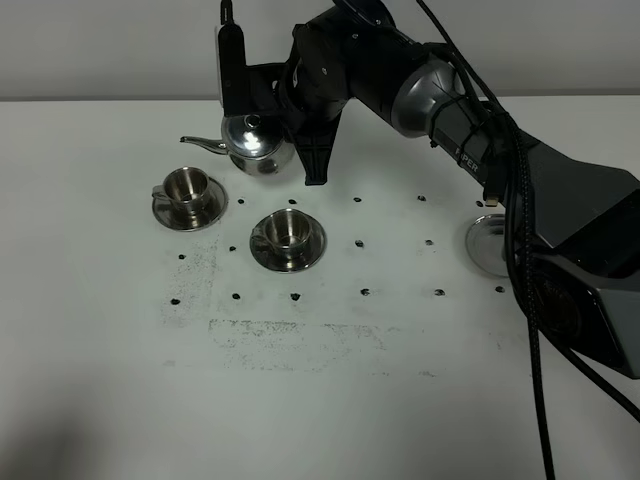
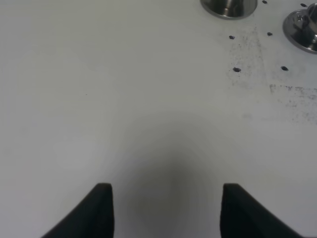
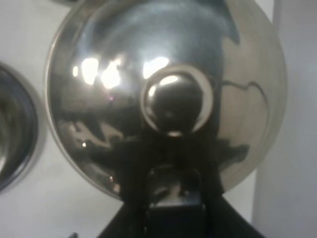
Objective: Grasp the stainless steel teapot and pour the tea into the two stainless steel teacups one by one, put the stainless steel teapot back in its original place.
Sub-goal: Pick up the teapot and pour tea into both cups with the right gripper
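Observation:
My right gripper reaches across to the far left and is shut on the handle of the stainless steel teapot. The pot hangs roughly upright just behind the left teacup, with its spout pointing left. The second teacup stands on its saucer nearer the middle. In the right wrist view the pot's domed lid and knob fill the picture above the right gripper. The tea is hidden. The round steel plate lies on the right, partly behind the arm. My left gripper is open over bare table.
The white table carries small black dots and a scuffed grey patch in front of the cups. The right arm's thick body and black cables run down the right side. Both cups on their saucers show at the edge of the left wrist view.

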